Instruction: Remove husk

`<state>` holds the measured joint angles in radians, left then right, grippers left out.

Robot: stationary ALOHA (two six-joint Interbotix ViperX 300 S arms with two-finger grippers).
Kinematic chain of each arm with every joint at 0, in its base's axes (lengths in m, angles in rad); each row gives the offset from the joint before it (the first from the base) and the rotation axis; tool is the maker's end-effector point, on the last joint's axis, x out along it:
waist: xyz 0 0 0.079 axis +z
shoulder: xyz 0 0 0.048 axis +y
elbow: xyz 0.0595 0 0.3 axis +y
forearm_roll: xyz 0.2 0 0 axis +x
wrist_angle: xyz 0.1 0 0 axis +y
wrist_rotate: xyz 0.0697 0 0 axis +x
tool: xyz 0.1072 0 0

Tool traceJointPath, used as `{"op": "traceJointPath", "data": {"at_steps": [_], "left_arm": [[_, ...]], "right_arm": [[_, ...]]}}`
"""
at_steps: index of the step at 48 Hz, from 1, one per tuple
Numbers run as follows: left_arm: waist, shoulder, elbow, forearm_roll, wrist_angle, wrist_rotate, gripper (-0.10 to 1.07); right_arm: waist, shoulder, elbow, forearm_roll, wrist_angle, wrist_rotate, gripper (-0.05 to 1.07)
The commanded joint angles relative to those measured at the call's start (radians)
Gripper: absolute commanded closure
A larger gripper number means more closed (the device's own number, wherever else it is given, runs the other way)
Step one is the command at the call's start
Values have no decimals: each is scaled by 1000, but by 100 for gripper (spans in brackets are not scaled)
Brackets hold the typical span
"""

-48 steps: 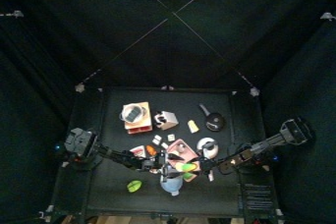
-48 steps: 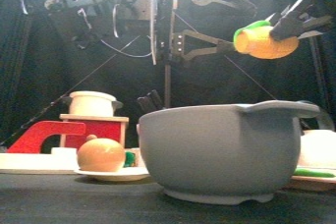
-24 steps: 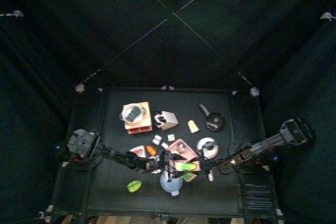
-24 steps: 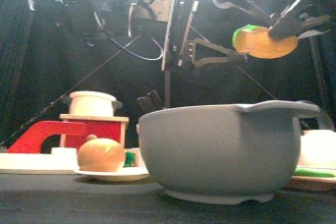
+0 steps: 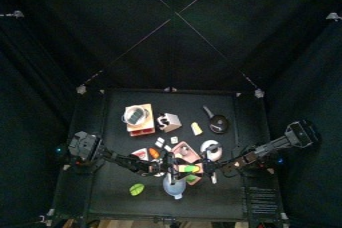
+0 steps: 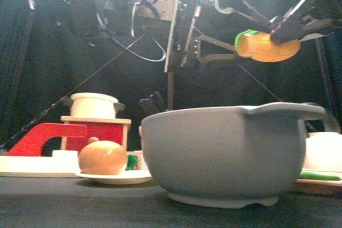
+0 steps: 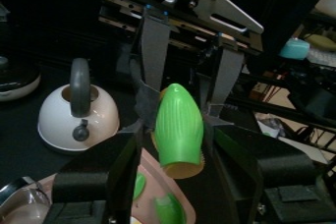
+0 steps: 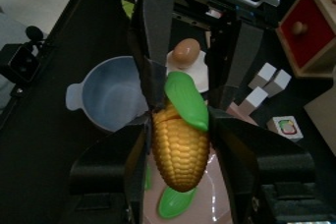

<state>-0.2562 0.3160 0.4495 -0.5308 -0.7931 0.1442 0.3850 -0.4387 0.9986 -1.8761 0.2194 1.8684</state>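
An ear of corn [image 6: 269, 45] with yellow kernels [image 8: 179, 147] and a green husk [image 7: 178, 132] hangs in the air above the table's front right. My right gripper [image 8: 180, 169] is shut on it at the kernel end. My left gripper [image 7: 182, 164] reaches in from the left [image 6: 221, 20]; its jaws stand open on either side of the pointed green husk tip, with a gap on both sides. In the top view both grippers meet over the table's front middle [image 5: 189, 171].
A large grey bowl [image 6: 227, 157] stands at the front, under the corn. Left of it lie a plate with a round orange-brown thing [image 6: 104, 157] and a red block with a white cup [image 6: 74, 130]. A white kettle [image 7: 77, 115] stands nearby.
My left gripper has swung right to the corn's green end and its jaws have narrowed a little around the husk. The right gripper still holds the corn up.
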Motion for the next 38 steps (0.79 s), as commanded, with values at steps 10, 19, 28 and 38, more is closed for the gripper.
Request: {"op": "traceJointPath", "data": {"at_steps": [10, 19, 28, 38], "left_arm": [[9, -51, -14, 2, -6, -5, 22], [12, -52, -6, 2, -12, -5, 23], [15, -54, -5, -6, -18, -6, 30], [25, -52, 2, -38, -20, -3, 36]], "right_arm": [[6, -3, -21, -2, -5, 2, 33], [6, -3, -18, 11, -6, 2, 33], [6, -3, -18, 14, -9, 2, 33], [11, -3, -18, 17, -25, 2, 33]]}}
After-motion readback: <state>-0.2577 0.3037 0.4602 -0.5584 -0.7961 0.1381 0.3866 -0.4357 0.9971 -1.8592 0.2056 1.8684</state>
